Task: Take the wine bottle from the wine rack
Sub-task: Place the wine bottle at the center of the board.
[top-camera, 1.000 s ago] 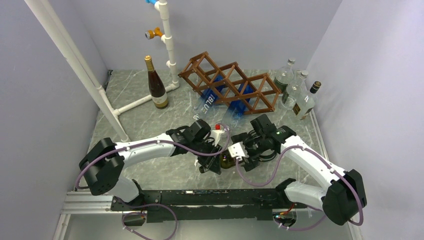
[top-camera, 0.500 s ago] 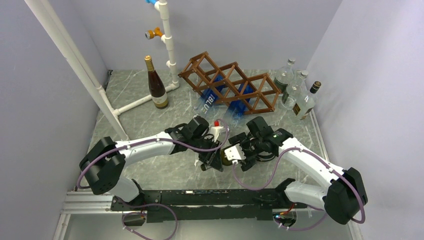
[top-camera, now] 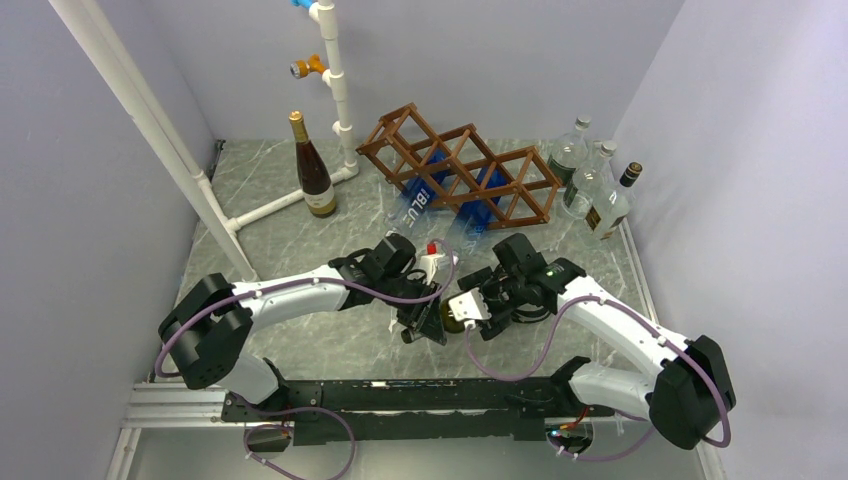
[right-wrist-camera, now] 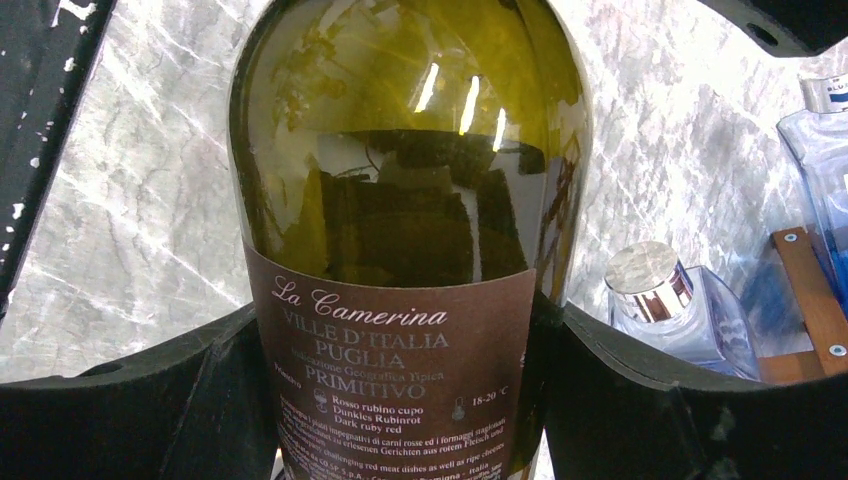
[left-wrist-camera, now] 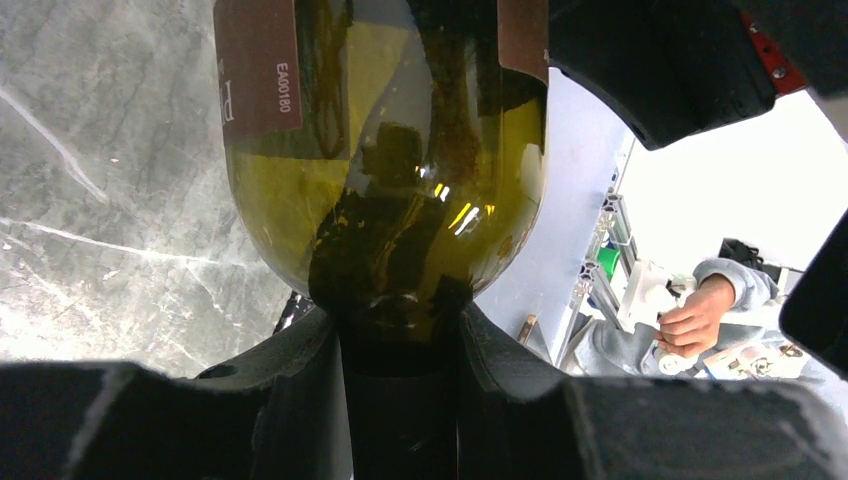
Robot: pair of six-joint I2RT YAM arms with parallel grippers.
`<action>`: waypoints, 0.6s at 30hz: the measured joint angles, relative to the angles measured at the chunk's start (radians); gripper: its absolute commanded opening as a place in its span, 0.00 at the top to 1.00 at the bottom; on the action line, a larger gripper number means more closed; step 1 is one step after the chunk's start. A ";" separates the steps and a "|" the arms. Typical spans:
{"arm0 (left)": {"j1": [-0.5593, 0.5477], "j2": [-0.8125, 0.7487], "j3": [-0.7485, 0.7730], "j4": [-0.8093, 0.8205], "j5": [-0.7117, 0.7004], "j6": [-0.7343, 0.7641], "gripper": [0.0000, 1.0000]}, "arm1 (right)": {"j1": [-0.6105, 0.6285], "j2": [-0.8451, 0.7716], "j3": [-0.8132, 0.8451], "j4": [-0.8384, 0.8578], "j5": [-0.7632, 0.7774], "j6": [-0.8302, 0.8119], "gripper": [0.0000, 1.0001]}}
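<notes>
While the left fingers point(top-camera: 428, 318) stay clamped on its neck, the wine bottle point(top-camera: 452, 318) sits between the two arms at 6 o'clock from the wine rack point(top-camera: 460, 175), well apart from it (only blue bottles point(top-camera: 420, 198) lie in the cells). I cannot tell from above whether it rests on the bench point(top-camera: 290, 250) or hangs just over it. A second ago the right fingers point(top-camera: 474, 306) stood wide, off at 3 o'clock of the bottle. Now they have slid in and narrowed around its body. I judge the bottle already off the rack, with a second hold or hand-over under way.

From the left wrist, the dark neck is pinched between both fingers at 6 o'clock, and the green shoulder swells above.

From the right wrist, the labelled body fills the view. A finger presses each side at 4 and 8 o'clock, seemingly in contact.
</notes>
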 measured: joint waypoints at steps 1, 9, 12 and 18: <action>0.001 0.000 -0.002 0.005 0.004 -0.004 0.80 | -0.003 -0.002 -0.001 -0.002 -0.001 0.002 0.79; 0.003 0.000 -0.005 0.030 0.035 -0.031 0.53 | -0.026 -0.028 -0.011 -0.011 -0.035 0.003 0.88; 0.009 0.000 -0.005 0.068 0.055 -0.025 0.46 | -0.041 -0.032 -0.014 -0.022 -0.060 0.013 0.89; 0.013 -0.003 -0.005 0.102 0.077 -0.010 0.30 | -0.063 -0.035 -0.023 -0.030 -0.089 0.035 0.94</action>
